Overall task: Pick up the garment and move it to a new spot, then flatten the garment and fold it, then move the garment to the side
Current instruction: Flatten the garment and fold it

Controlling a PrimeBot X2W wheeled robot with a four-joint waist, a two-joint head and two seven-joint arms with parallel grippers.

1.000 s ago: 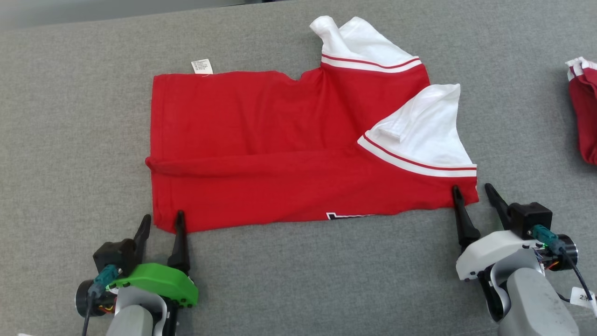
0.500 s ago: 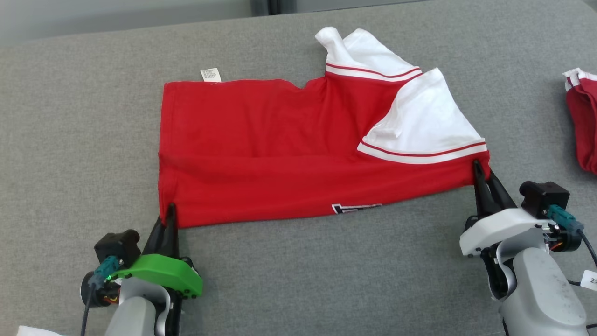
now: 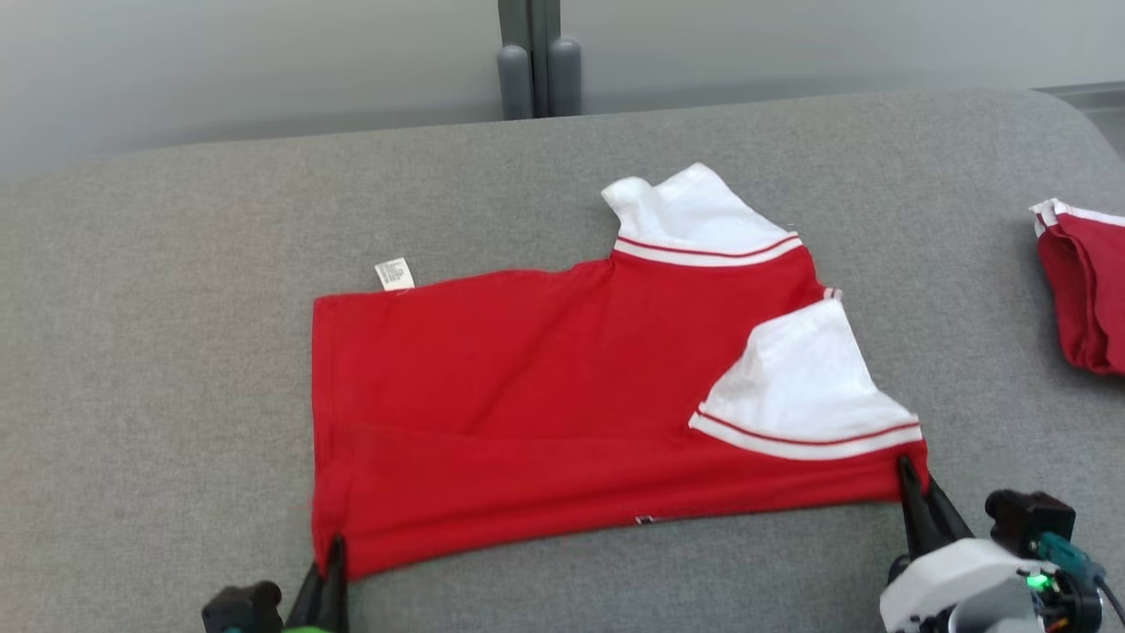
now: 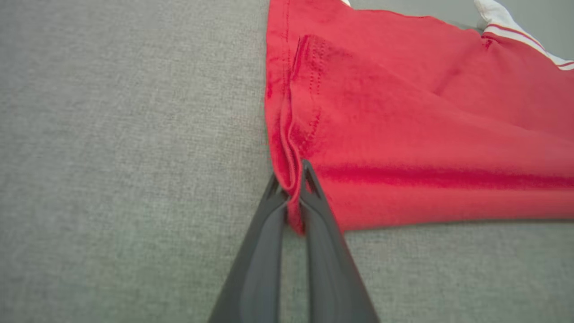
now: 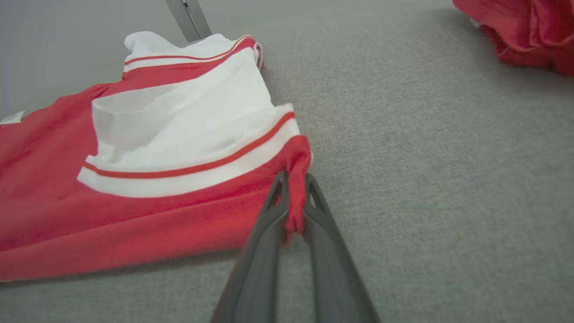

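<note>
The garment is a red shirt with white sleeves, folded lengthwise on the grey table. A white label sticks out at its far left edge. My left gripper is shut on the garment's near left corner; the left wrist view shows the red hem pinched between the two dark fingers of the left gripper. My right gripper is shut on the near right corner below the white sleeve. In the right wrist view the right gripper clamps a bunched red edge of the garment, whose near edge is raised off the table.
A second red and white garment lies bunched at the table's right edge, also in the right wrist view. The grey padded table ends at a rounded far edge, with a grey post and a pale wall behind it.
Both grippers went from open beside the near corners to shut on them. The camera has tilted up, showing the table's far edge. The near layer has been pulled straighter.
</note>
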